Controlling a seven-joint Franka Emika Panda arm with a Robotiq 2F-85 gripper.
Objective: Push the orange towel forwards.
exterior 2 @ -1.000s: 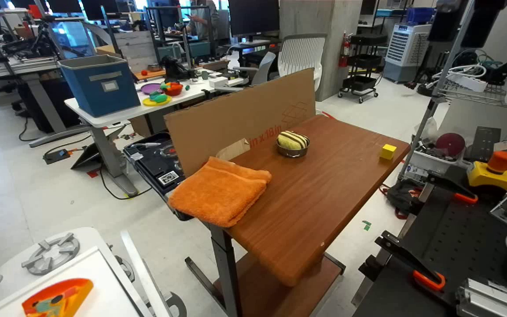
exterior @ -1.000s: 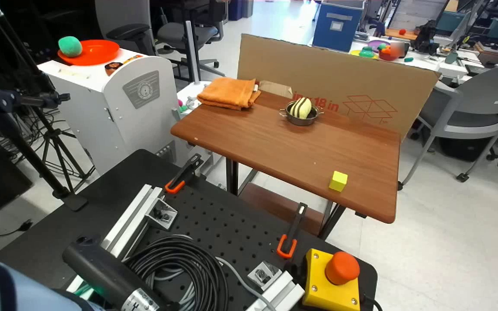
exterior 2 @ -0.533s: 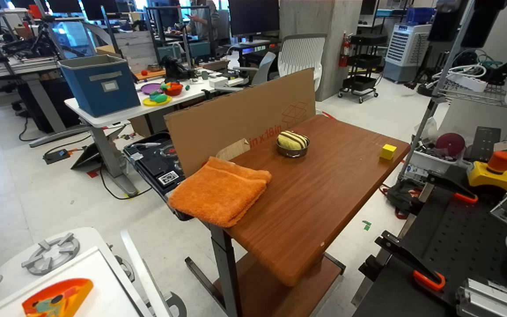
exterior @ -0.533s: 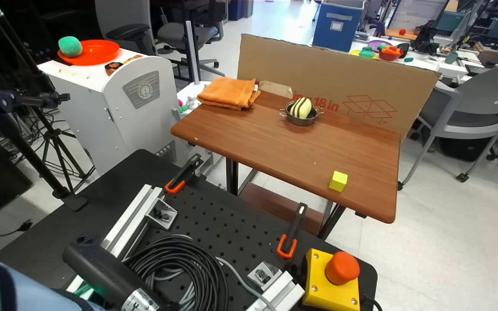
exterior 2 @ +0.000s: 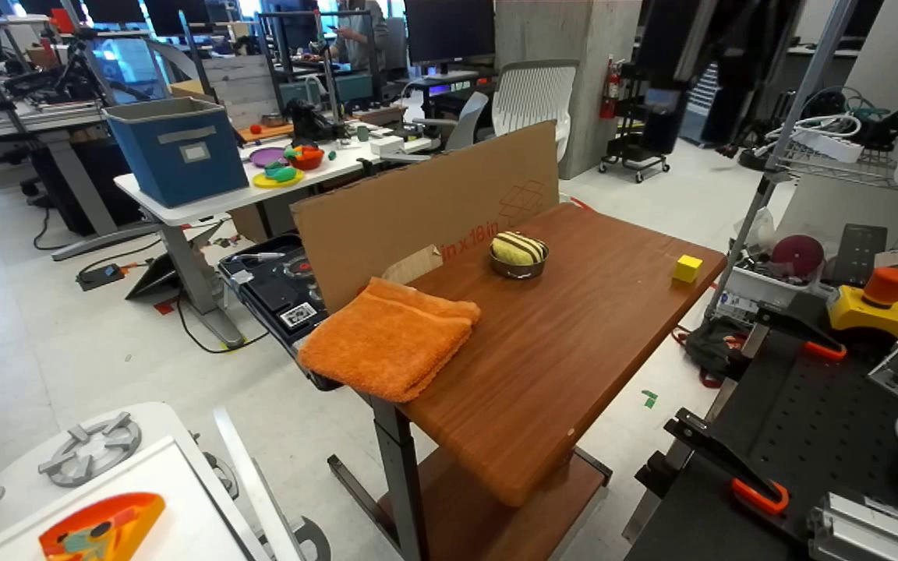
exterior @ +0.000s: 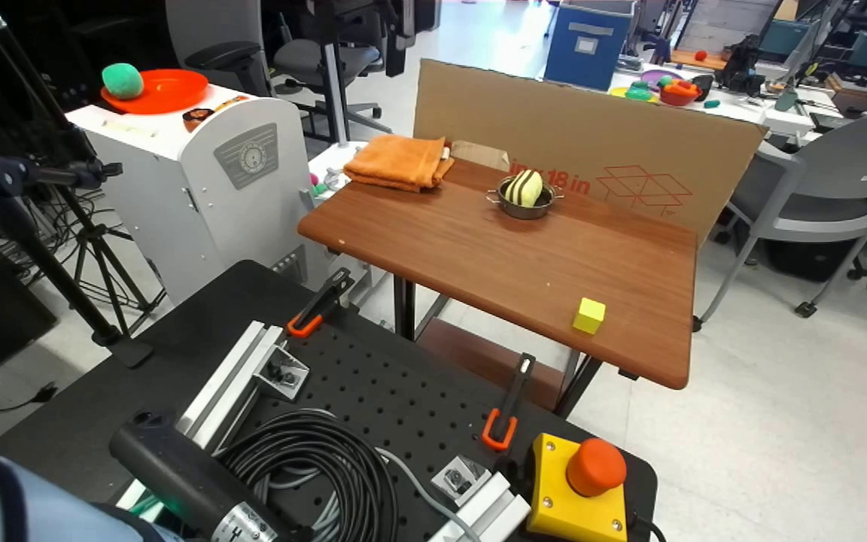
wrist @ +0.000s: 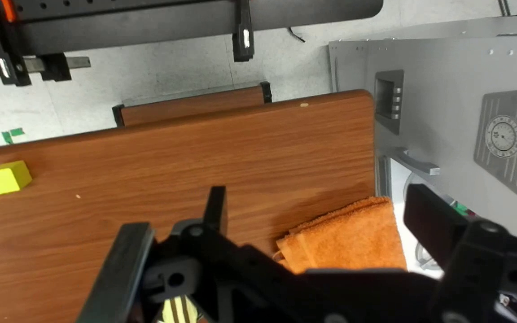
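Observation:
The orange towel (exterior: 396, 160) lies folded and flat at a back corner of the brown table (exterior: 494, 248). It also shows in an exterior view (exterior 2: 390, 339) and in the wrist view (wrist: 352, 237), where it reaches slightly past the table's side edge. My gripper (wrist: 317, 190) is open and empty. In the wrist view its fingers (wrist: 433, 220) stand wide apart, with the towel seen between and beyond them, not touched. The gripper's body hides the towel's lower part there. Blurred dark parts of the arm or gripper (exterior 2: 663, 117) hang above and apart from the table.
A metal pot (exterior: 525, 207) with a striped yellow ball (exterior: 524, 188) stands right of the towel. A yellow cube (exterior: 589, 315) lies near the front edge. A cardboard panel (exterior: 576, 128) stands along the back. A white toy kitchen (exterior: 215, 173) stands beside the table.
Dark arm or gripper parts have come down into view at the top of both exterior views. The towel, pot and cube have not moved.

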